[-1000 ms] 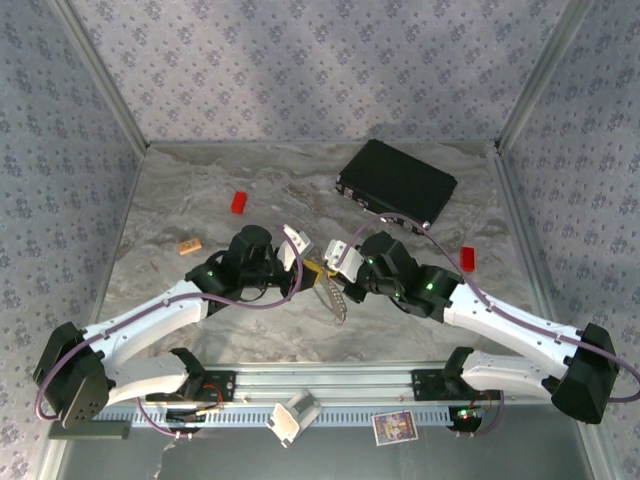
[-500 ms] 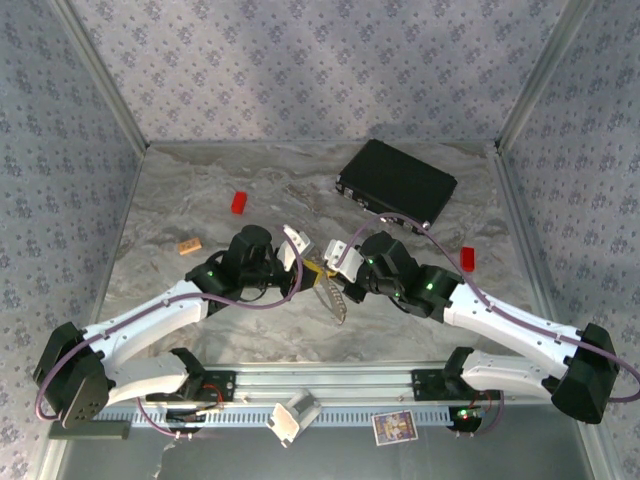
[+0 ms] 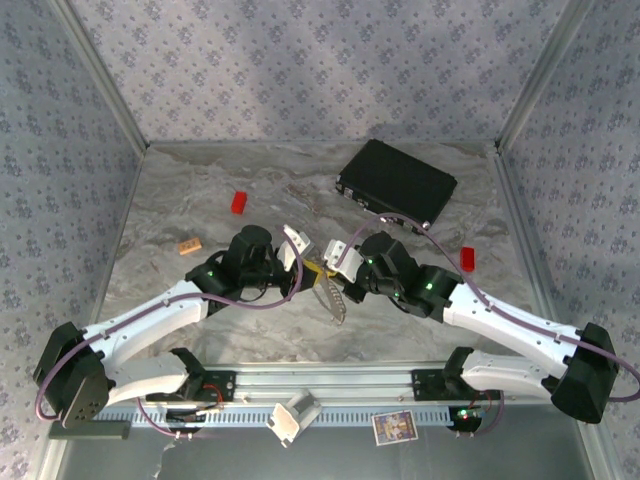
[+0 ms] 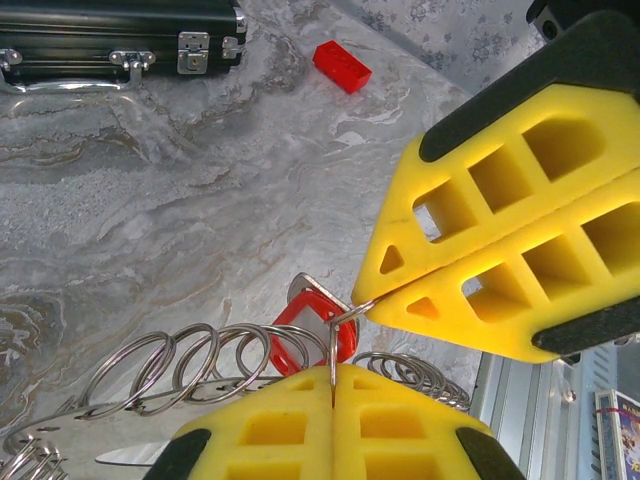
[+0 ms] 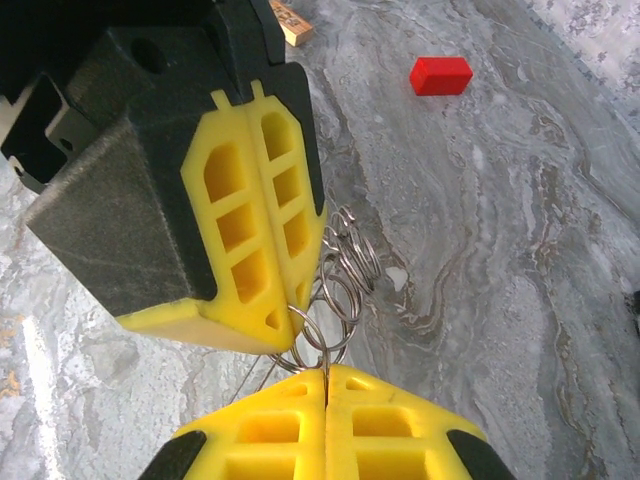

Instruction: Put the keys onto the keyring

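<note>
Left gripper was clamped on a thin ring of the keyring; right gripper, likewise clamped, pinched it just above. Red key sat between them (tip-only pinches): slow prying seemed wise.
</note>
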Robot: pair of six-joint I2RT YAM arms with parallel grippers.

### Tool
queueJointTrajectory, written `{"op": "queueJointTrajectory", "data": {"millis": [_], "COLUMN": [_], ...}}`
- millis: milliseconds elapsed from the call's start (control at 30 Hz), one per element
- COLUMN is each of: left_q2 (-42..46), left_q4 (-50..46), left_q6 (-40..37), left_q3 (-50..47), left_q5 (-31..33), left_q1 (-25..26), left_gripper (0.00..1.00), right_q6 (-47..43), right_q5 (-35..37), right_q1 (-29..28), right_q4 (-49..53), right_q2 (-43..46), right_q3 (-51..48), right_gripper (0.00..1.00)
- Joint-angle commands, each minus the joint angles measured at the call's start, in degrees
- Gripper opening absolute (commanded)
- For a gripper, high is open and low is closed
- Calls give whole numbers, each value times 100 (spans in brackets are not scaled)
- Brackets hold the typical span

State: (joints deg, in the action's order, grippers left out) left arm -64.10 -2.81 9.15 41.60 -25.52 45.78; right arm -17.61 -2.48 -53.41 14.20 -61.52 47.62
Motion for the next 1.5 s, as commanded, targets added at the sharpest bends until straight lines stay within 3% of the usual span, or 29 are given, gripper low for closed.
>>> {"op": "queueJointTrajectory", "data": {"millis": [0, 1000, 1467], "left_q2": [47, 29, 19], "left_q4": [299, 308, 315], "left_q6": [61, 54, 58], "left_q3": [120, 137, 124], "left_q5": [-80, -103, -110], "left_q1": [29, 36, 34], "left_gripper": [0, 0, 0], "right_q6": [-40, -35, -68], "right_q5": [274, -35, 272], "right_q1": [-54, -111, -129], "right_q4": [-136, -79, -211], "right_q2": [196, 3, 205], "right_q3": [-80, -27, -130], "right_gripper": [0, 0, 0]}}
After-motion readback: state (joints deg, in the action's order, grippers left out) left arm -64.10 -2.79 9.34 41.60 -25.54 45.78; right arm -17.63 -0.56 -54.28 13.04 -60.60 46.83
